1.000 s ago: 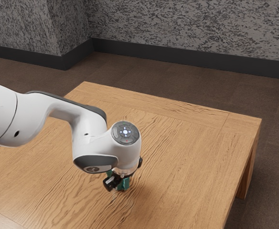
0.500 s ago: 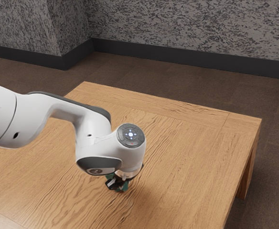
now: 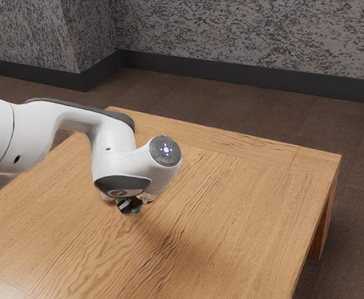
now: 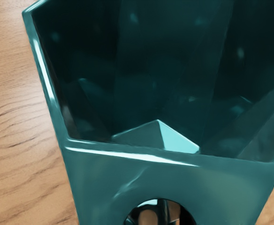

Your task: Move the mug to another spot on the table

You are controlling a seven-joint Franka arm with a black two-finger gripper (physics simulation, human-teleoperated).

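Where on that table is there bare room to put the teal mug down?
Bare wood runs from the arm to the far and right-hand edges of the table in the exterior view, and along the near edge below the arm. It is crowded just under the arm's hand, where the mug is.

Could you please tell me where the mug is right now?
The teal mug is tucked directly under the gripper, over the wooden table, left of the tabletop's middle in the exterior view.
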